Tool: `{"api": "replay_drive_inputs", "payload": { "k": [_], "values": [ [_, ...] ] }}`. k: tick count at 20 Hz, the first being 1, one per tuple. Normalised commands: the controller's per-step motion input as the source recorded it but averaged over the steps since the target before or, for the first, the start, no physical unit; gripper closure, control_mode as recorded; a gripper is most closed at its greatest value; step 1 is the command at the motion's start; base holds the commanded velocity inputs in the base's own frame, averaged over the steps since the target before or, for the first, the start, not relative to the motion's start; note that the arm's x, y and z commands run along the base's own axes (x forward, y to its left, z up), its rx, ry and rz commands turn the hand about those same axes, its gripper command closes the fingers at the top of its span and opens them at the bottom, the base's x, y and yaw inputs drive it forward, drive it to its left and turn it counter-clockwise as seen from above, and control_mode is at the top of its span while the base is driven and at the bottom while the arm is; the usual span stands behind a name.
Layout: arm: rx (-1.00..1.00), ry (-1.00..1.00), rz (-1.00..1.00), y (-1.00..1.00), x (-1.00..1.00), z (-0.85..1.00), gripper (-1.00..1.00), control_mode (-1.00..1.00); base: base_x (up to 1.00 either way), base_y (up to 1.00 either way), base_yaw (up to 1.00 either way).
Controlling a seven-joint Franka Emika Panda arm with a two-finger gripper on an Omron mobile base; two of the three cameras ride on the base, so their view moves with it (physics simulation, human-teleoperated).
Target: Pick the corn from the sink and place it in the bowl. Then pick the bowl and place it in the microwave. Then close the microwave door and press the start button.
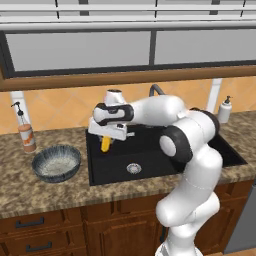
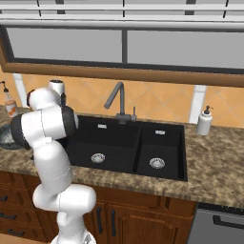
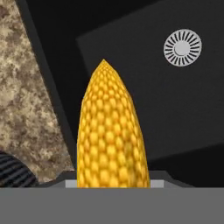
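The hand (image 1: 106, 136) is clamped on the corn (image 1: 105, 144), which is held roughly level above the left basin of the sink (image 1: 150, 165), near that basin's left wall. In the hand view the corn (image 3: 111, 135) is seen against the dark basin floor, with the round drain (image 3: 183, 47) off to one side and the sink's left rim and speckled tabletop (image 3: 26, 100) on the other. The bowl (image 1: 56, 162) sits on the tabletop just left of the sink, with a narrow strip of bare stone between its rim and the sink's edge. A soap bottle (image 1: 25, 131) stands behind the bowl.
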Motion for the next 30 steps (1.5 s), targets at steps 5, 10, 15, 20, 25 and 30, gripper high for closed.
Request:
{"api": "replay_drive_inputs", "payload": {
  "k": [5,10,15,20,25,30],
  "values": [
    [-0.01,0.10,0.03,1.00,0.00,0.25,1.00,-1.00,0.00,0.00,0.00],
    [-0.05,0.06,0.00,1.00,0.00,0.00,1.00,-1.00,0.00,0.00,0.00],
    [-0.06,0.08,0.00,0.92,0.00,0.00,1.00,-1.00,0.00,0.00,0.00],
    [-0.08,0.17,0.00,0.64,0.07,-0.12,1.00,-1.00,0.00,0.00,0.00],
    [-0.06,0.05,0.00,0.49,0.00,-0.37,1.00,-1.00,0.00,0.00,0.00],
    [-0.07,0.02,0.00,0.13,0.02,-0.55,1.00,-1.00,0.00,0.00,0.00]
  ]
}}
